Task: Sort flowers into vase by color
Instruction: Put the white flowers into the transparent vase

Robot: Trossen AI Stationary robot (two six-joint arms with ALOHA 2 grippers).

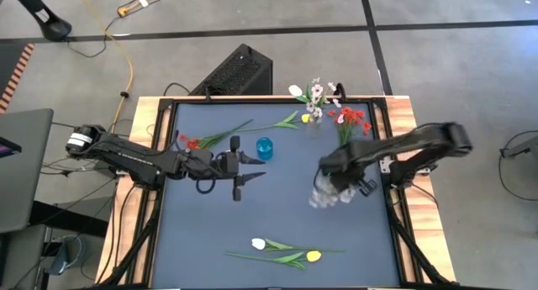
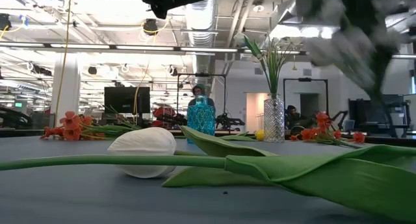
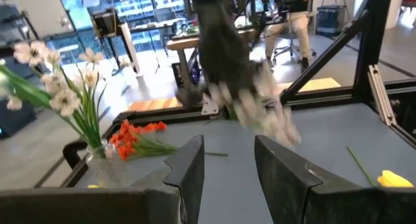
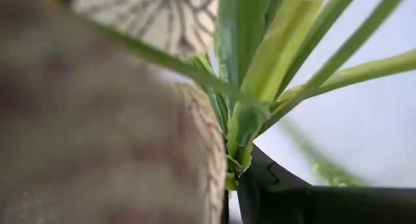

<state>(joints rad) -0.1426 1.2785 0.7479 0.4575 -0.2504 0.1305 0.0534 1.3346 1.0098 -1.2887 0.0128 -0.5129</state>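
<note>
My right gripper [image 1: 338,186] is shut on a spray of small white-pink blossoms [image 1: 324,196], which shows blurred above the table's right half and also in the left wrist view [image 3: 263,113]. More such blossoms stand in the clear vase [image 1: 314,120] at the far edge. Beside that vase lie red flowers [image 1: 353,119]. A small blue vase [image 1: 265,147] stands near the middle, and my left gripper [image 1: 244,169] hovers open and level just near of it. Another red flower [image 1: 197,141] lies at the far left. A white tulip [image 1: 258,244] and a yellow tulip [image 1: 313,256] lie near the front edge. My right gripper pinches the spray's green stems [image 4: 238,146] where they run together into one bunch. Its fingers point down from above. The spray is lifted clear of the table, and its blossoms [image 3: 273,120] spread out above and beside the fingertips.
A green stem with a leaf [image 1: 277,123] lies on the mat between the far-left red flower and the clear vase. The table's wooden frame [image 1: 403,122] borders the dark mat. A black box [image 1: 239,70] stands beyond the far edge.
</note>
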